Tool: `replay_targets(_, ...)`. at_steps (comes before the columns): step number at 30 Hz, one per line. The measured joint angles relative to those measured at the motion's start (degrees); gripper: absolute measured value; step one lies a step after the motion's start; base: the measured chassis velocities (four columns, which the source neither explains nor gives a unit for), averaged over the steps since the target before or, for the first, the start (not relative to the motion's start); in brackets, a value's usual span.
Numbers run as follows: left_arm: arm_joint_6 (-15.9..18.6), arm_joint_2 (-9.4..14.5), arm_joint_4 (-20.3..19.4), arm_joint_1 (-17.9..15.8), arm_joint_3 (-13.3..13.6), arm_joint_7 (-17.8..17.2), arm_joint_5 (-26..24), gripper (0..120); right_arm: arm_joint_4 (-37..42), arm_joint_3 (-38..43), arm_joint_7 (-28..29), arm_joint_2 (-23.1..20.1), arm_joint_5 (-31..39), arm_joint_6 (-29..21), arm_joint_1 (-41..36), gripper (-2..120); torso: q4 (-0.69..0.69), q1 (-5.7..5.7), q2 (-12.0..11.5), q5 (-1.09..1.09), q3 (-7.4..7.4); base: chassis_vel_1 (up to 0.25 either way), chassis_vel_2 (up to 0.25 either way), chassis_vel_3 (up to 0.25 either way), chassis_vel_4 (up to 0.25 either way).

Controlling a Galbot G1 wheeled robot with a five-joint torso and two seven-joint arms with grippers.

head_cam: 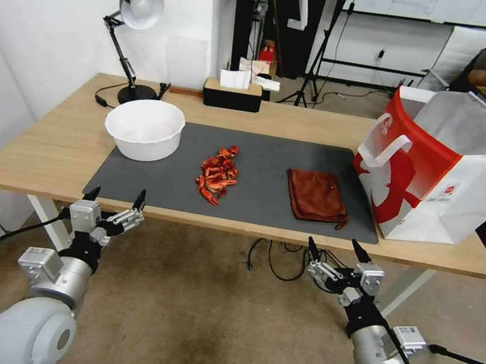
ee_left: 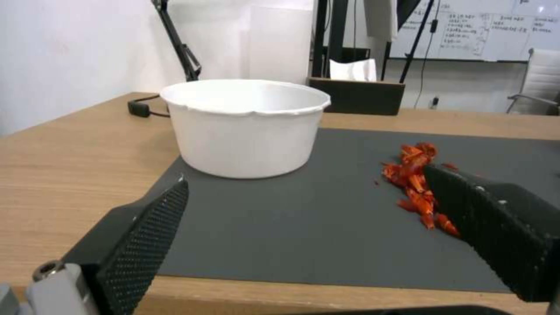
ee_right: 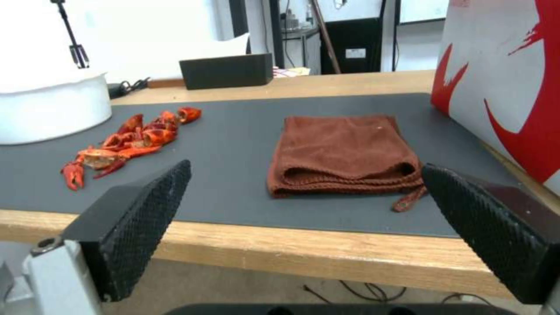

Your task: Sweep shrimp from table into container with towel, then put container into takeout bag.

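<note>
Both tools hang just off the tabletop's near edge, left tool and right tool spread open, empty. On the grey mat: shrimp mid-mat, folded towel beside, white container far left, takeout bag right.

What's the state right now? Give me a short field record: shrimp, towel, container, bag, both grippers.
shrimp: heaped mid-mat, none swept
towel: folded on mat, right of shrimp
container: upright at mat's left end
takeout bag: standing open at table's right end
left gripper: open, off table's near edge
right gripper: open, facing towel
</note>
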Motion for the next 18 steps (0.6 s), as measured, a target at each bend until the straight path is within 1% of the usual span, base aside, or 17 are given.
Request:
replay_targets(9, -1.06, -0.18, 0.23, 0.31, 0.11, 0.29, 0.36, 100, -0.20, 0.19, 0.15, -1.29, 0.82, 0.13, 0.94, 100, 0.00, -0.01, 0.00, 0.00, 0.00, 0.000, 0.000, 0.000, 0.000)
replay_targets(12, -1.35, 0.11, 0.45, 0.38, -0.06, 0.27, 0.39, 100, -0.39, 0.25, 0.28, -1.81, 1.32, 0.16, 1.03, 100, 0.00, -0.01, 0.00, 0.00, 0.00, 0.000, 0.000, 0.000, 0.000)
replay_targets(18, -1.90, 0.26, 0.72, 0.21, -0.27, 0.14, 0.22, 100, -0.70, 0.00, 0.29, -1.42, 1.25, 0.45, 0.74, 100, 0.00, -0.01, 0.00, 0.00, 0.00, 0.000, 0.000, 0.000, 0.000)
